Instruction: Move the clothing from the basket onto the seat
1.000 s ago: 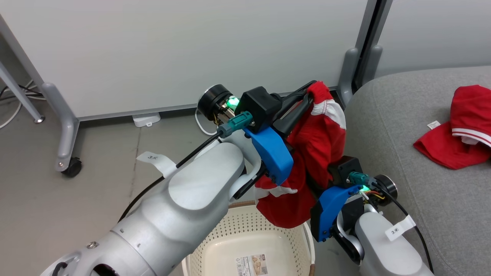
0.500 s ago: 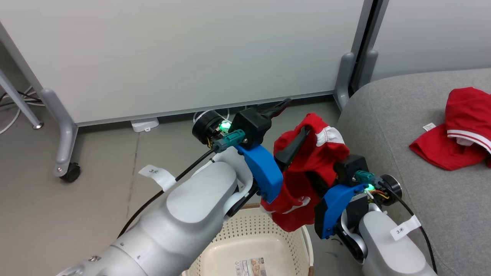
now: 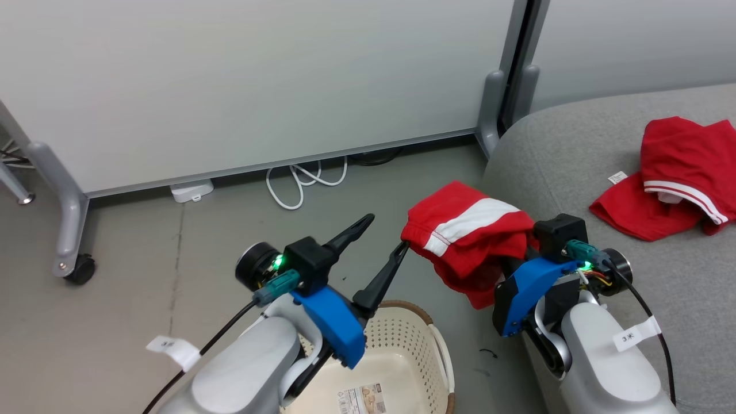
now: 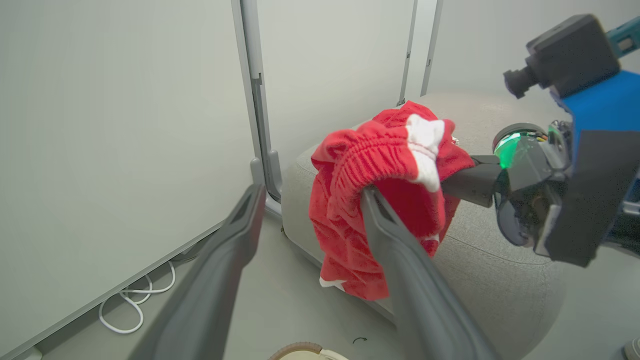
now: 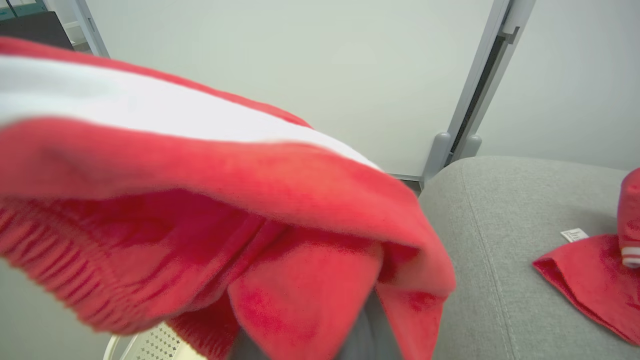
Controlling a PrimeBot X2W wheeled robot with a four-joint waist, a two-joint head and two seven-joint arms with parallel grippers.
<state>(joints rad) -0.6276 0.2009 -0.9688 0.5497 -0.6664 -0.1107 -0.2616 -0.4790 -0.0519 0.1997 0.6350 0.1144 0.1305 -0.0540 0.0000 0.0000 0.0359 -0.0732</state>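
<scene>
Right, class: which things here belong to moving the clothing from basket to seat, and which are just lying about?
Job: red garment draped over the right gripper; second red garment, on the seat; basket; left gripper, open.
Lying about: white cable on the floor; white box by the partition; caster wheel.

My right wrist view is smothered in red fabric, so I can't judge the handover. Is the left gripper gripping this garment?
Observer: No. The left gripper is wide open, nothing between its fingers; one fingertip just meets the edge of the garment.
Operator: Is it over the seat yet?
Observer: Not quite; the head view shows it hanging beside the edge of the seat, mostly above floor.
Operator: Anything in the basket?
Observer: The visible part of the basket shows no clothing.
</scene>
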